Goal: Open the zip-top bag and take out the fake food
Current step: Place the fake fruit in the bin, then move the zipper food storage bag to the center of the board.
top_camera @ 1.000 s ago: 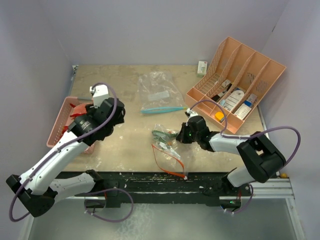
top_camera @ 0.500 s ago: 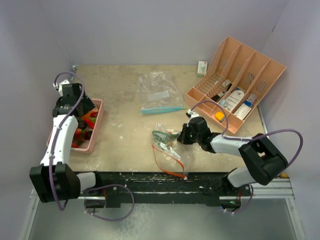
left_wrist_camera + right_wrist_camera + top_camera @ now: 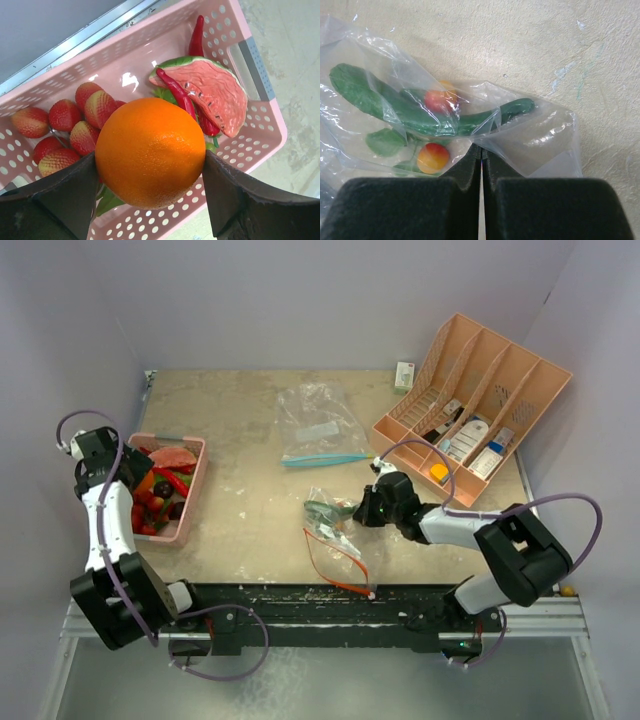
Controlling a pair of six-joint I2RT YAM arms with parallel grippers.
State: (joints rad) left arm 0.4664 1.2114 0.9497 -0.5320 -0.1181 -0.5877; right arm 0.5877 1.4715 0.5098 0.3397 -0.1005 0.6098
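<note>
Well, my left gripper (image 3: 150, 176) clamps the orange (image 3: 150, 145) between wide-set jaws; the pink basket (image 3: 260, 142) lies directly beneath, so I judge letting go needs only a straight drop; my right gripper (image 3: 481, 167) pinches shut on the bag (image 3: 540, 132); the green cucumber (image 3: 355, 87) lies crosswise just ahead, inside.

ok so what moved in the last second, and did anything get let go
The left arm swung left, from the pink basket's inner side to its outer side. The left claw is clamped on an orange; no release shows. The right claw stayed shut on the red-zip bag, which has not moved. The blue-zip bag and peach organizer are unchanged.
</note>
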